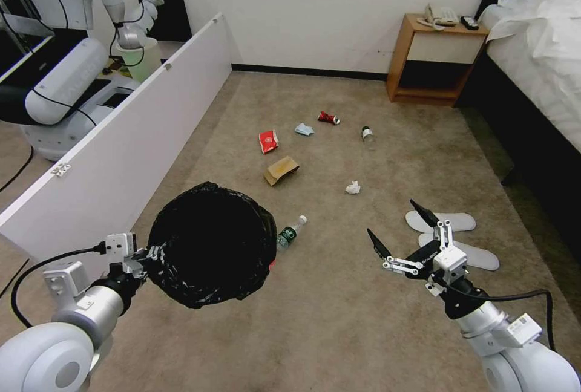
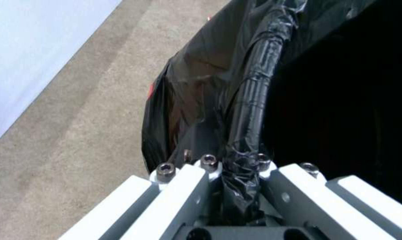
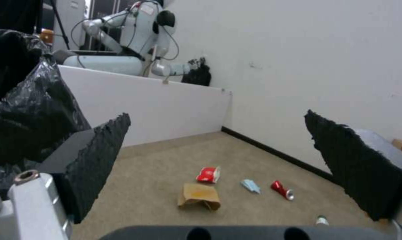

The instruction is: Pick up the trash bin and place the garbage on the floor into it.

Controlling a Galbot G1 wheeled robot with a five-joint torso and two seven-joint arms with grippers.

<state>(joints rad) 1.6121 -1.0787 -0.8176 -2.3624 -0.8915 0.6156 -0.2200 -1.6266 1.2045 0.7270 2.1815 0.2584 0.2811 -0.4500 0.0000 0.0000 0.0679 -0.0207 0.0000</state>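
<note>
The trash bin (image 1: pixel 212 244), lined with a black bag, hangs above the floor (image 1: pixel 339 319) at the front left. My left gripper (image 1: pixel 142 259) is shut on its rim, and the bagged rim (image 2: pixel 254 100) sits pinched in my left gripper (image 2: pixel 236 166). My right gripper (image 1: pixel 396 225) hovers open and holds nothing, right of the bin. Garbage lies ahead: a red can (image 1: pixel 328 118), red carton (image 1: pixel 268 141), cardboard piece (image 1: pixel 281 170), blue mask (image 1: pixel 304 129), tissue wad (image 1: pixel 353 187), two bottles (image 1: pixel 291 232) (image 1: pixel 367 135) and white slippers (image 1: pixel 448 221). Well beyond the right fingers (image 3: pixel 98 160) lie the carton (image 3: pixel 209 174) and cardboard (image 3: pixel 198 196).
A white panel (image 1: pixel 121 150) leans along the left. A wooden nightstand (image 1: pixel 436 59) and a bed (image 1: pixel 544 59) stand at the back right. Another robot (image 1: pixel 60 77) with a pale bucket (image 1: pixel 142 56) is behind the panel.
</note>
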